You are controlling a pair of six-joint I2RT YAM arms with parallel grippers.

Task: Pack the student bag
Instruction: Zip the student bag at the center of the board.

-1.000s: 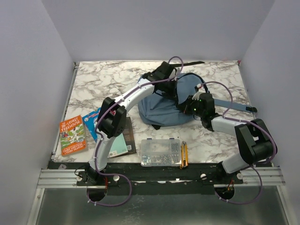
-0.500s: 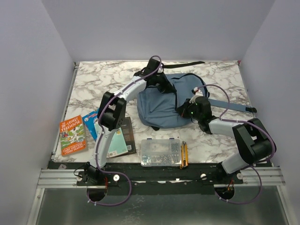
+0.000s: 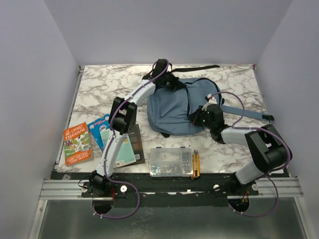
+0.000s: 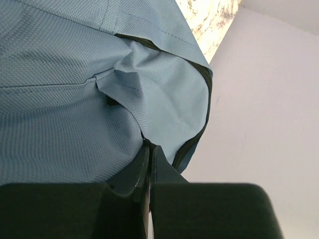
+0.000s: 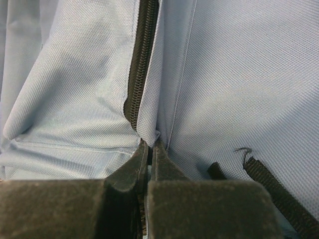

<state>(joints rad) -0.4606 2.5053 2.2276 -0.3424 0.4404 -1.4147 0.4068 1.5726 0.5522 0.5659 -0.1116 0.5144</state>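
Student bag (image 3: 172, 112) lies slumped beyond the clear parts box (image 3: 171, 162), soft, floppy and probably light. Left gripper (image 4: 148, 147) is pinched tight on fabric by the zip edge. Its mate, the right gripper (image 5: 148, 144), likewise nips the zip's hem, and both look like sensible holds for spreading the mouth.

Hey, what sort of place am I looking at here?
Likely a robot test booth, not a classroom: a marble-patterned table boxed in by plain walls, two arms bolted to a metal rail, and a student bag with books staged.
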